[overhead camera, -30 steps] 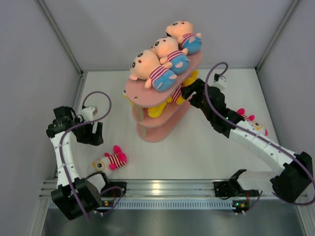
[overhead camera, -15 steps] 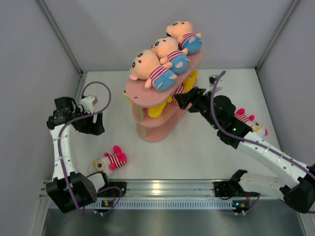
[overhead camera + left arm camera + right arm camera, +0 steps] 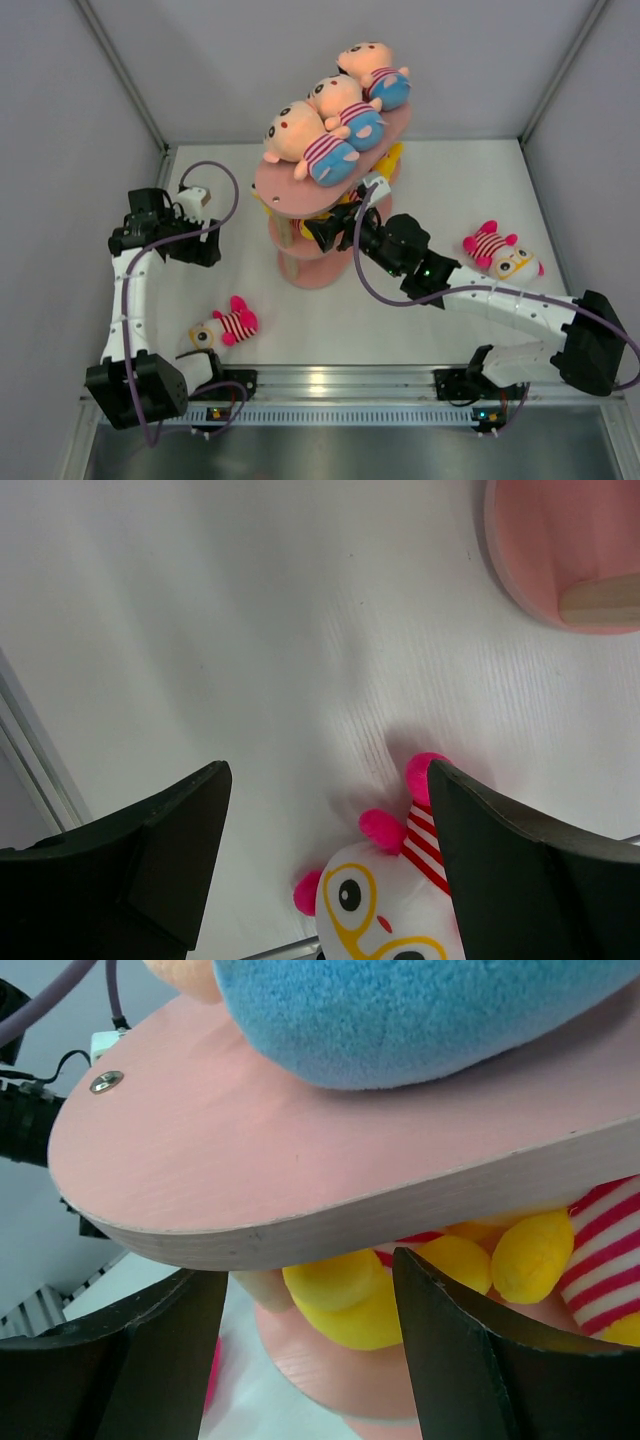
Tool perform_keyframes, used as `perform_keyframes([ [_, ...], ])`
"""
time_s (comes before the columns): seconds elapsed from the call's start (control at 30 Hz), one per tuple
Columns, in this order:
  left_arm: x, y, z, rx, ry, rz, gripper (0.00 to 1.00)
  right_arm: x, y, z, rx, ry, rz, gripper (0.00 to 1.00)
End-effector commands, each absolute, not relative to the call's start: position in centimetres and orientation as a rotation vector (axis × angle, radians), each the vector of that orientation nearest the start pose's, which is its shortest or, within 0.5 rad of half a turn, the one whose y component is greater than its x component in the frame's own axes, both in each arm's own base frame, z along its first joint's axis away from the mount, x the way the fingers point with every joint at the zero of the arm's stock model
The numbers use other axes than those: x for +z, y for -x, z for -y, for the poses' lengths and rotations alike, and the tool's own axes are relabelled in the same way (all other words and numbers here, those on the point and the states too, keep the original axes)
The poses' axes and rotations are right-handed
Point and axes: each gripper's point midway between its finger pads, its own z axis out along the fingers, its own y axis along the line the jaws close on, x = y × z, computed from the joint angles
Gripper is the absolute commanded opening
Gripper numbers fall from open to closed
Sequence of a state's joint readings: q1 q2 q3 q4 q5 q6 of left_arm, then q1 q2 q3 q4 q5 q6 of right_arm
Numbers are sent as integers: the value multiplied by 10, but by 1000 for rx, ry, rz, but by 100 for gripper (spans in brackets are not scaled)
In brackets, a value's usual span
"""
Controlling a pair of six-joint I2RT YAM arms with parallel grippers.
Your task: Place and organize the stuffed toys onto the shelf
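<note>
- table (image 3: 455, 185): white, walled on three sides.
- shelf (image 3: 287, 193): pink, three tiers, stands centre-far on the table.
- right gripper (image 3: 313, 232): reached in to the near-left end of the shelf, at middle-tier level. Wrist view shows the fingers spread with nothing between them, just short of the yellow plush.
- left gripper (image 3: 325, 772): held above the table left of the shelf, fingers apart, empty.
- three peach-headed dolls (image 3: 330, 125): striped shirts, blue bottoms, lying in a row along the top tier.
- yellow toys (image 3: 372, 1295): packed on the middle tier under the top board, with a striped shirt showing among them.
- pink toy with white face (image 3: 226, 324): lies on the table near-left, well apart from the shelf, below the left gripper.
- second pink toy (image 3: 500, 251): lies on the table to the right, beside the right arm.
</note>
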State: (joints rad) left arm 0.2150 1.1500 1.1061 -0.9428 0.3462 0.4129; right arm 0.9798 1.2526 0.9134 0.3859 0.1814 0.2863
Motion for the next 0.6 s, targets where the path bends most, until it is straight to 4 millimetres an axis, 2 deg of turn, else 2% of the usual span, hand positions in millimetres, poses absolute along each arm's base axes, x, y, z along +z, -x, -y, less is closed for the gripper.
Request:
perform_keyframes([
  [0.0,189,-271,-13,-153,-377,-2397,85,328,-266,-359,844,382,-1444,66],
  [0.1,188,-271,-13,-163,-374,-2398,86,318,-268,-362,839,387,-1463,64],
  [0.2,187,-272,-11,-172,-375,-2401,86,309,-270,-363,829,386,-1488,55],
  [0.23,187,-272,-10,-174,-377,-2401,86,307,-269,-364,831,392,-1492,45],
  [0.3,186,-271,-11,-174,-377,-2403,86,305,-268,-364,834,400,-1501,35],
  [0.33,187,-272,-11,-174,-381,-2401,86,305,-267,-364,835,401,-1506,25],
  [0.43,187,-271,-11,-169,-381,-2402,86,306,-264,-361,841,399,-1521,11],
  [0.57,187,-271,-12,-160,-384,-2399,86,310,-258,-354,848,392,-1539,4],
])
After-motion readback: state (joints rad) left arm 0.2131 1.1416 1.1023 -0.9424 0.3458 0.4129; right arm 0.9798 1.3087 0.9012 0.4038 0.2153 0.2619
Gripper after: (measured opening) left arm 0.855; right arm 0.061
